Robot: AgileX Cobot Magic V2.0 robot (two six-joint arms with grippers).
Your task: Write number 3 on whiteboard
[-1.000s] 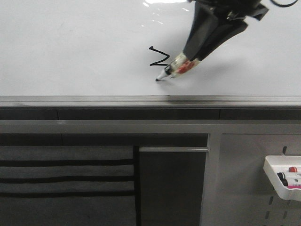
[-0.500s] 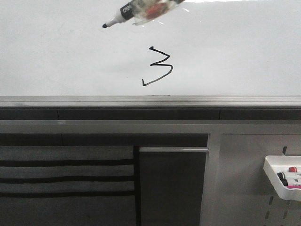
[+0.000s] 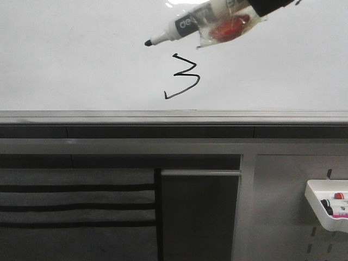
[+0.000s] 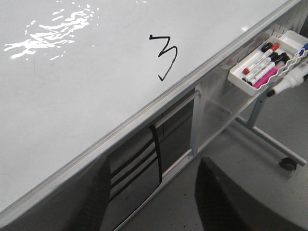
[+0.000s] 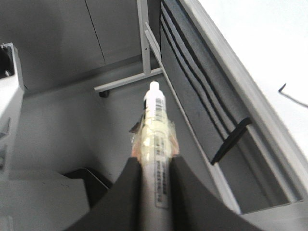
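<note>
The number 3 (image 3: pixel 185 78) stands in black on the glossy whiteboard (image 3: pixel 81 65), just above its grey bottom rail (image 3: pixel 174 117). My right gripper (image 5: pixel 155 168) is shut on a white marker (image 5: pixel 156 122). In the front view the marker (image 3: pixel 212 24) hangs off the board, above and right of the digit, with its black tip (image 3: pixel 148 42) pointing left; only a dark bit of that gripper (image 3: pixel 272 5) shows at the top edge. My left gripper (image 4: pixel 154 211) is open and empty, out of the front view. The digit also shows in the left wrist view (image 4: pixel 163 55).
A white tray of several markers (image 3: pixel 326 205) hangs on the grey pegboard panel (image 3: pixel 283 217) below the board at the right; it also shows in the left wrist view (image 4: pixel 262 67). A dark panel with black stripes (image 3: pixel 76 206) sits under the rail at the left.
A second ago the marker tip was on the board drawing the digit's lower part. The marker then lifted off the finished 3 and has now drifted right, nearer the camera.
</note>
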